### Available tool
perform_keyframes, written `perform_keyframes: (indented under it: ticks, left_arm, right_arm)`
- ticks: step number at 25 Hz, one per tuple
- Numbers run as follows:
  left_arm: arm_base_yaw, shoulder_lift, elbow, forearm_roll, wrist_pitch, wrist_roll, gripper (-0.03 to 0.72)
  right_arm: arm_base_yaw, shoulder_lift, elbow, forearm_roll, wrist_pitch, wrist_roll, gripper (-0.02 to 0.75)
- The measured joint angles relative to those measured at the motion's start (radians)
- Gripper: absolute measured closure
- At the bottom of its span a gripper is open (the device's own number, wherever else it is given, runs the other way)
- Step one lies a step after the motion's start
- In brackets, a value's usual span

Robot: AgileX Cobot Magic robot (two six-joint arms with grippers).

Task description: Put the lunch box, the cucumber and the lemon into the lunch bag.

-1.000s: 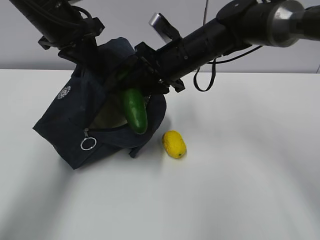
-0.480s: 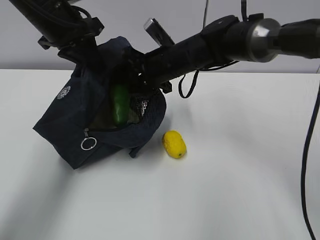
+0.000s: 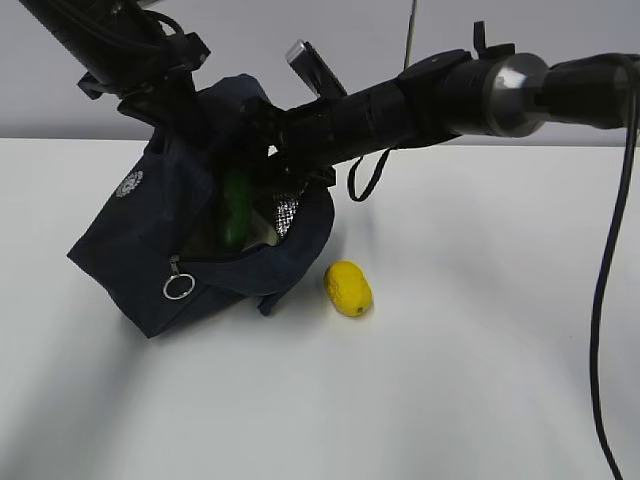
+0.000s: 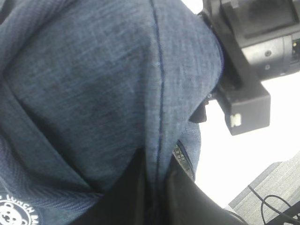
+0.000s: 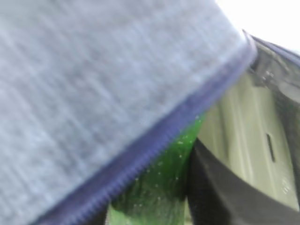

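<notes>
Left pincer (image 4: 154, 187) pinched on bag (image 3: 150, 230) to hold mouth open for cucumber (image 3: 236, 205); right pincer opening; lemon (image 3: 348, 288) waiting on bench (image 3: 480, 330).

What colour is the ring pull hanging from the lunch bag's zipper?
Silver; the ring pull shows best in the exterior view, hanging against the navy lunch bag.

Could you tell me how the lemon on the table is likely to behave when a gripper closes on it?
The lemon lies loose on the smooth white table, beside the lunch bag and apparently clear of it; being oval, it will probably roll or skid if nudged off-centre. It looks firm and small, so probably light, though its curved rind may slip between the jaws.
</notes>
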Motion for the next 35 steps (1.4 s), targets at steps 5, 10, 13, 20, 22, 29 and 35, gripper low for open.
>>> perform_keyframes:
  ticks: [5, 10, 13, 20, 22, 29, 35]
  left_arm:
    - [0.0, 0.0, 0.0, -0.002, 0.0, 0.0, 0.677]
    - [0.0, 0.0, 0.0, -0.002, 0.0, 0.001, 0.677]
    - [0.0, 0.0, 0.0, -0.002, 0.0, 0.001, 0.677]
    - [0.0, 0.0, 0.0, -0.005, 0.0, 0.001, 0.677]
    - [0.0, 0.0, 0.0, -0.005, 0.0, 0.001, 0.677]
    - [0.0, 0.0, 0.0, -0.005, 0.0, 0.001, 0.677]
    - [0.0, 0.0, 0.0, -0.003, 0.0, 0.001, 0.677]
  right_arm:
    - [0.0, 0.0, 0.0, 0.008, 0.021, -0.004, 0.276]
    - [-0.009, 0.0, 0.0, 0.006, 0.068, -0.006, 0.271]
    - [-0.036, 0.0, 0.0, -0.002, 0.125, -0.006, 0.27]
    - [-0.162, -0.048, 0.0, -0.08, 0.26, -0.006, 0.275]
    - [-0.197, -0.083, 0.0, -0.16, 0.297, 0.001, 0.286]
    - [-0.205, -0.193, 0.0, -0.521, 0.387, 0.084, 0.295]
    - [-0.129, -0.228, 0.0, -0.828, 0.401, 0.225, 0.295]
